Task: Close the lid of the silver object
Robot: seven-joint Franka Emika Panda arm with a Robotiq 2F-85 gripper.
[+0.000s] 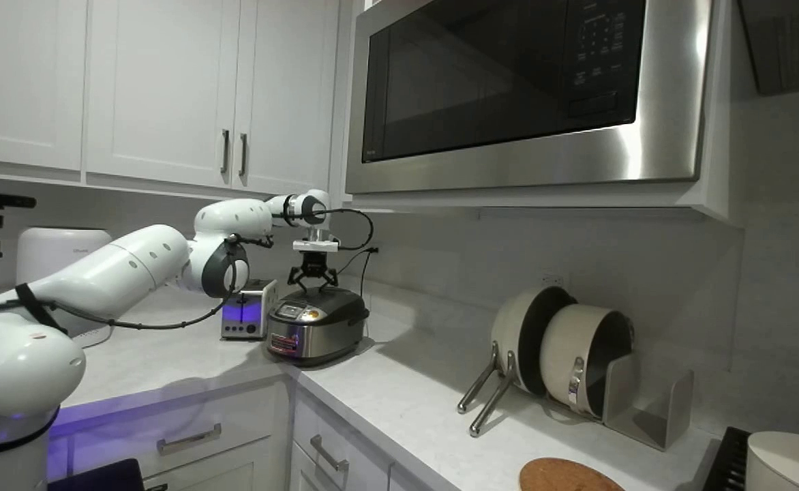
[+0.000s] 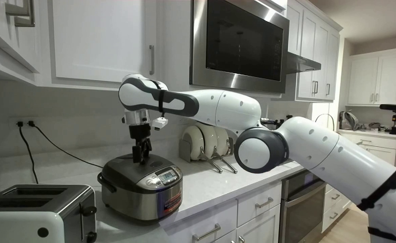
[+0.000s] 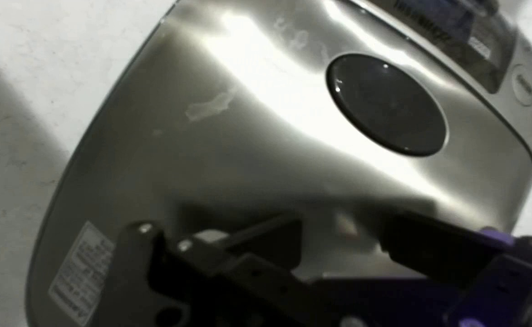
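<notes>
The silver object is a rice cooker with a dark top, in both exterior views (image 1: 321, 341) (image 2: 130, 204). Its lid (image 2: 122, 170) is down, level with the body, and fills most of the wrist view (image 3: 166, 159). A dark oval (image 3: 388, 104) is set in the lid beside the control panel (image 2: 166, 176). My gripper (image 1: 313, 288) points straight down over the lid, fingertips at or just above its surface; contact cannot be told. The wrist view shows its two fingers (image 3: 341, 245) apart, with nothing between them but lid surface behind. The latch is not clearly visible.
A toaster (image 1: 244, 317) stands beside the cooker, also in an exterior view (image 2: 22, 219). Pans (image 1: 580, 348) stand in a rack along the counter. A microwave (image 1: 529, 88) hangs above. Power cords (image 2: 66, 152) run from the wall. A round brown mat (image 1: 570, 475) lies on the counter.
</notes>
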